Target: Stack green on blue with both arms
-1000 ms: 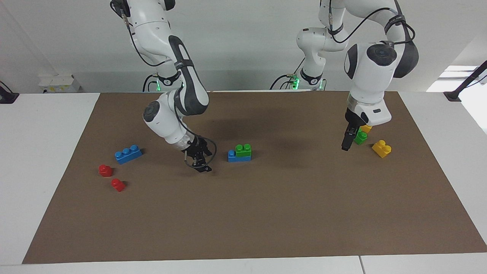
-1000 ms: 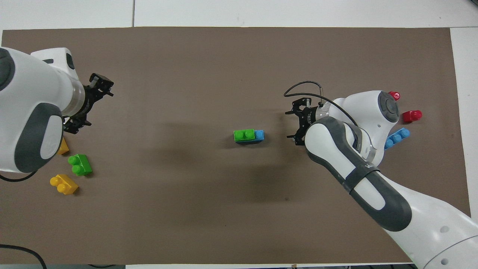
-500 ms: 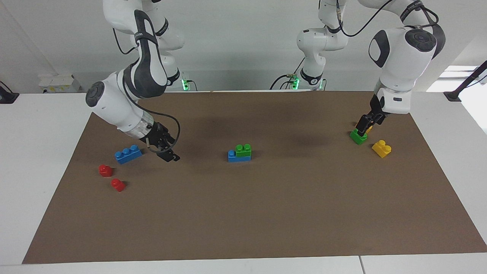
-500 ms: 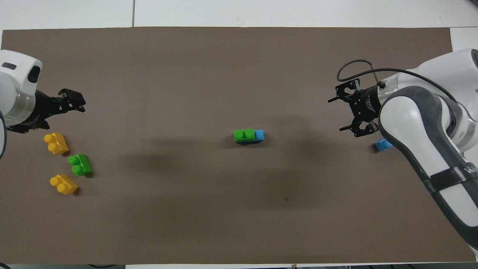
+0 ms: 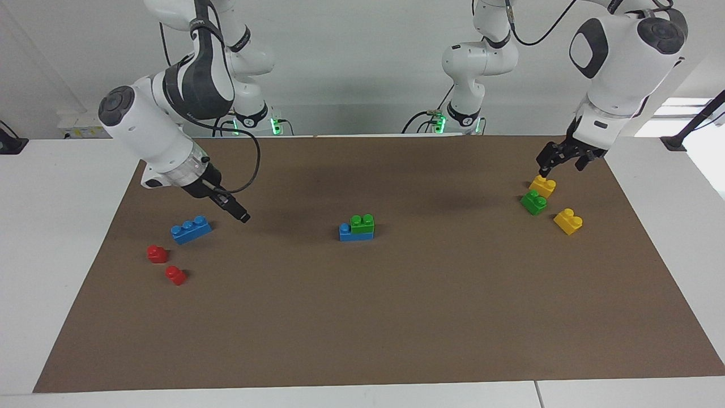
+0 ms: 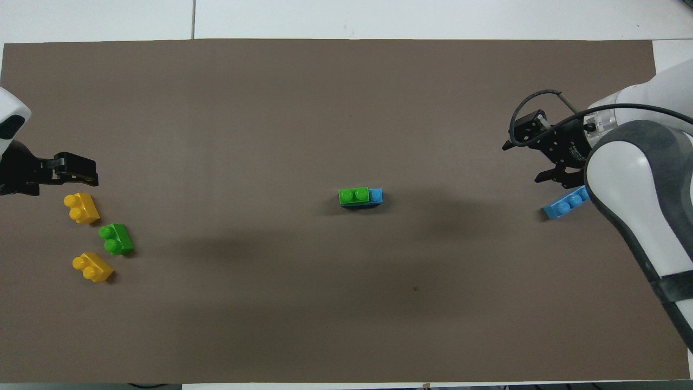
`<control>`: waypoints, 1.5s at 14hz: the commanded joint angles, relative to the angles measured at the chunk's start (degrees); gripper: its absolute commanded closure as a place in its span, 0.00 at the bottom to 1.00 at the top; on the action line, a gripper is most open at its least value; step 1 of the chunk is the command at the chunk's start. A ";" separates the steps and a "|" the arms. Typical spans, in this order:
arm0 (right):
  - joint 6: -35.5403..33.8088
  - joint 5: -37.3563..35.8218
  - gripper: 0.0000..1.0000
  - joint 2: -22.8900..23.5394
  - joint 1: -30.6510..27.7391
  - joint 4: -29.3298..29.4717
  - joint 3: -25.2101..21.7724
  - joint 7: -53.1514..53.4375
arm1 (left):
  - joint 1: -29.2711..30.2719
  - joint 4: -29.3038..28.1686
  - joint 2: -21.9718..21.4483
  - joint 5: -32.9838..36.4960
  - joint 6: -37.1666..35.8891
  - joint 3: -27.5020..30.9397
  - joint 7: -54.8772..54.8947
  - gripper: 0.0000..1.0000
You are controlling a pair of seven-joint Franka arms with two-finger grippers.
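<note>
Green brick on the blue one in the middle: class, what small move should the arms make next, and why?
Probably draw the left tool and right tool up to rest: the green brick already sits on the blue brick mid-mat, and neither tool holds anything.

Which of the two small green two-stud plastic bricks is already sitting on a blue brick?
The green two-stud brick at mid-mat, sitting on the long blue three-stud brick. The other green brick lies directly on the brown mat between two yellow bricks.
</note>
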 commanded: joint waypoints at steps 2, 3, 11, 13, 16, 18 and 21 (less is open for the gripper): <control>-0.77 -4.87 0.14 -1.75 -1.06 -0.11 0.57 -11.80 | -0.46 5.54 0.81 -0.91 -6.97 -0.84 1.31 0.00; -0.77 -5.66 0.13 -2.10 -1.06 -0.11 0.57 -12.95 | -0.72 5.55 0.73 -0.90 -7.51 -0.93 1.31 0.00; -2.17 -10.94 0.01 -5.62 -1.06 0.50 0.48 -28.41 | -1.25 3.96 0.37 -3.35 -3.29 -0.85 1.22 0.00; -4.54 -11.11 0.00 -7.20 -1.59 0.68 0.48 -29.48 | -0.99 4.14 0.55 -4.07 -2.94 -0.85 1.31 0.00; -10.94 -12.17 0.00 -8.43 -1.68 3.57 0.22 -30.79 | -1.07 3.88 0.55 -4.07 -1.01 -0.85 1.22 0.00; -14.64 -12.26 0.00 -8.79 -1.94 6.20 -0.75 -32.73 | -1.07 3.79 0.55 -4.07 -1.18 -0.85 1.31 0.00; -19.39 -13.66 0.00 -6.60 -2.12 12.00 -0.75 -32.82 | -1.25 3.79 0.46 -4.07 -1.71 -0.85 1.31 0.00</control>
